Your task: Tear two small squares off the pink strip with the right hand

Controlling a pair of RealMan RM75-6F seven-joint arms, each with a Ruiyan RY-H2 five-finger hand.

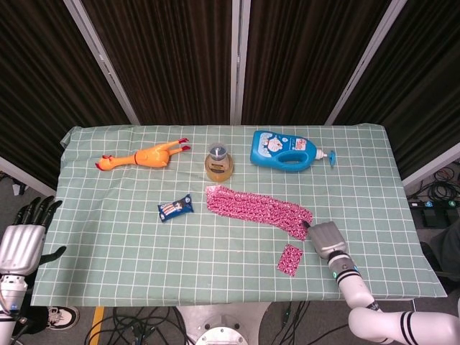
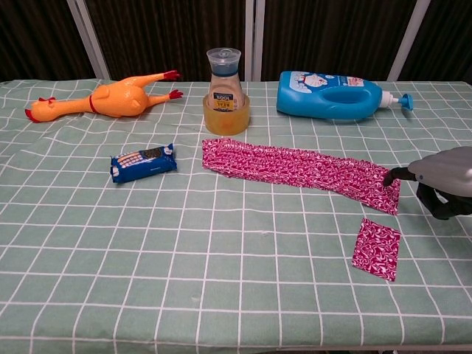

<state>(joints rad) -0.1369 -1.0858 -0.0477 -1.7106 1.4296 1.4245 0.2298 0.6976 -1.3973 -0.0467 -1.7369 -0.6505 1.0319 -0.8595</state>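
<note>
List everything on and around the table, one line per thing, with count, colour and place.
strip: 1, pink patterned, mid table, running from near the sauce bottle toward the right edge
square: 1, pink patterned, front right, lying apart from the strip
sauce bottle: 1, tan with a clear cap, standing in a roll of amber tape, back centre
detergent bottle: 1, blue, on its side, back right
rubber chicken: 1, orange, back left
snack pack: 1, blue, left of the strip
tablecloth: 1, green with white grid, covering the table
curtains: dark, behind the table
right robot hand: 1, grey and black, at the strip's right end, a fingertip at its edge
left robot hand: 1, grey and black, off the table's left edge, holding nothing
</note>
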